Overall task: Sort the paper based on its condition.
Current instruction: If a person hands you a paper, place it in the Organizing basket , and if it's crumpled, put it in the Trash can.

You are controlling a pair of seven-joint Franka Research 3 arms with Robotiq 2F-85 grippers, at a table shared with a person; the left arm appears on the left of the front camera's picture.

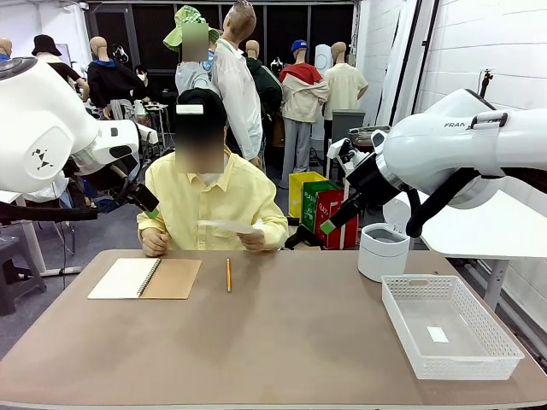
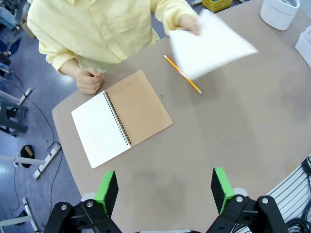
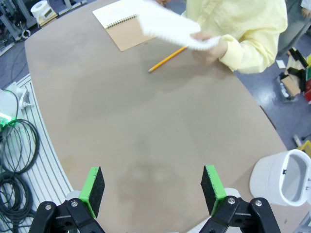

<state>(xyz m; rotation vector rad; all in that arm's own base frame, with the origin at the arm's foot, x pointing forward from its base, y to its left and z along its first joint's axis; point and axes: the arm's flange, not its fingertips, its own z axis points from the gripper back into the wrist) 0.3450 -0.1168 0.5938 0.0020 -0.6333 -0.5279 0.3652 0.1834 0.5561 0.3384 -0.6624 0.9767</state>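
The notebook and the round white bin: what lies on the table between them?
In the front view, one pencil lies just past the notebook; onward to the bin the tabletop is bare.

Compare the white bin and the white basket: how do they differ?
The bin is round, solid-walled and tall; the basket is rectangular, lattice-walled and shallow. The bin stands farther back on the table; the basket lies nearer the front edge. Both are white and sit on the table's right side.
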